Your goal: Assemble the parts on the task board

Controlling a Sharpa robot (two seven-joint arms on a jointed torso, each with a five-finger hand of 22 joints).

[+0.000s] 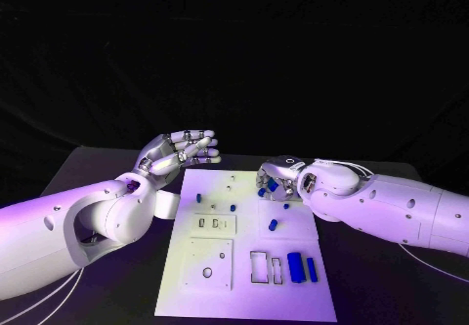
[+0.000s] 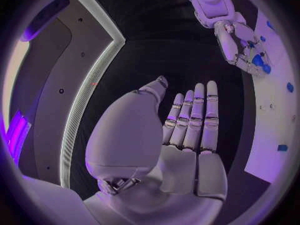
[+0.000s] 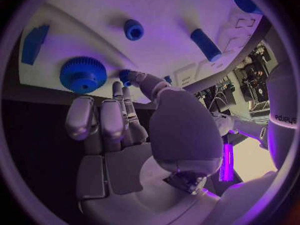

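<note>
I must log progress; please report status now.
Left hand open, raised off board. Right hand at task board far edge, beside blue gear; grip unclear. Nothing blocking.

I am making out just one bit of lettering: a small dark word printed on my own torso, seen in the right wrist view. It is showing sideways there and is too small to read with certainty.

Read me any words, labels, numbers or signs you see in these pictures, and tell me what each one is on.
"edjeys": mirrored or upside-down lettering, probably a brand name, on the torso's white shell in the right wrist view.
Task board: no readable print.
Blue parts, such as the gear and the cylinder: no markings.
Left hand and right hand: no readable text.
</note>
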